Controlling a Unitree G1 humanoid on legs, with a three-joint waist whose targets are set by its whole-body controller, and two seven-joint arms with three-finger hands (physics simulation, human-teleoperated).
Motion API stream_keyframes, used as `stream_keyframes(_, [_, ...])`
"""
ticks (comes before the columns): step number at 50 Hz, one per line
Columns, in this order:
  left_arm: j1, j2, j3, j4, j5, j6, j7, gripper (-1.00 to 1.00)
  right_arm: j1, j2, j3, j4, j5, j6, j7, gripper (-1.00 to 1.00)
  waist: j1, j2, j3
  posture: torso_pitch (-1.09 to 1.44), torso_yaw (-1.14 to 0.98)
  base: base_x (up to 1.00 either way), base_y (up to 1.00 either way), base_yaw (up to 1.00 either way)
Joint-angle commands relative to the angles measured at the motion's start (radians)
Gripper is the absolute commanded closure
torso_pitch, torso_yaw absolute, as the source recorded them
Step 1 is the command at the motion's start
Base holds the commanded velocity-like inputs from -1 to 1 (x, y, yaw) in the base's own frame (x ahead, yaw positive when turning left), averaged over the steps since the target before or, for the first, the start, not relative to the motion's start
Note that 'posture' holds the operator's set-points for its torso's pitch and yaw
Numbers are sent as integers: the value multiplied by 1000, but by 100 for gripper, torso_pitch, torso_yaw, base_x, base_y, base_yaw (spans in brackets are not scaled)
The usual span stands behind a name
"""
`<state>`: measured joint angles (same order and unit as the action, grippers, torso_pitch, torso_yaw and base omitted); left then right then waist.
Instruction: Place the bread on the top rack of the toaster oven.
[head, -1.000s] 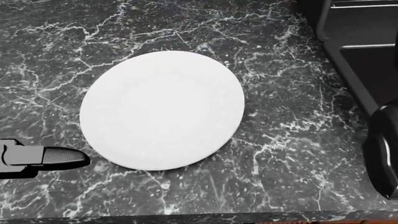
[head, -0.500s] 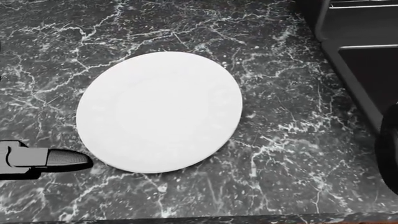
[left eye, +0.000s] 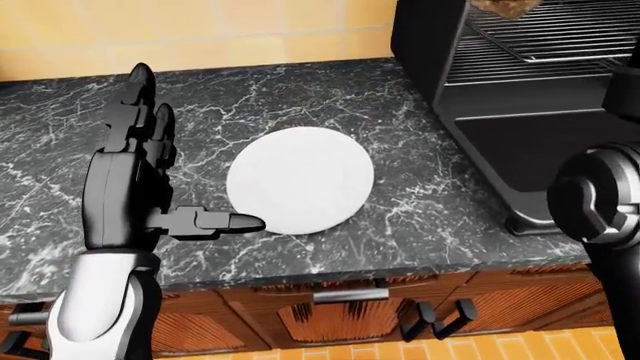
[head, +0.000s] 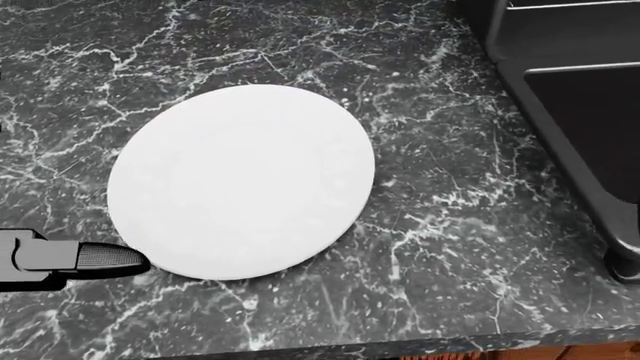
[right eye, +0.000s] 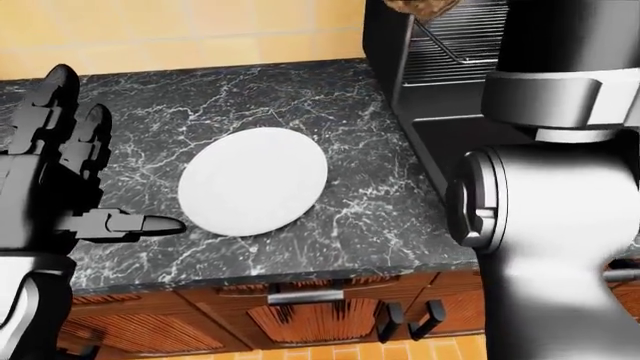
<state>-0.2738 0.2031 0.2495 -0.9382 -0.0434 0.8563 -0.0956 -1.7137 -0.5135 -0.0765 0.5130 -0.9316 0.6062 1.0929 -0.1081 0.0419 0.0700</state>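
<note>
Left hand stands upright over the dark marbled table, its fingers stretched straight up and its thumb jutting sideways, so it is fully spread and has hold of nothing. Its thumb tip lies just beside the lower left rim of the white plate (in the head view the two look almost touching, though I cannot tell whether they meet). That plate lies flat on the table and is bare.

At the right of the left-eye view stands the black toaster oven with its door let down and its wire racks showing. A brown piece of bread shows at the very top edge of that view, over the top rack. Whether it rests there or is held I cannot tell, since the right hand lies outside every view; only the right arm shows, large and close, in the right-eye view.
</note>
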Motion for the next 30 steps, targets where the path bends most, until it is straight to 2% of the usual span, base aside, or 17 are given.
stream_keyframes(1, [-16,7,9,-27,5,-32,0,-100,-32,-12,-6,-13,8,-15,-37,100,-3,-1,-25,0,-17,0,0,0])
stream_keyframes(12, [-18,5,15,-31,6,-27,-5,-100,-31,-58,-22,57,46,-25,-144,100,-50,3,-30,0,-23,0,0,0])
stream_keyframes(30, [-22,5,7,-23,15,-31,-2,-100,-23,-107,-33,175,134,-47,-345,100,-158,-11,-41,0,-32,0,0,0])
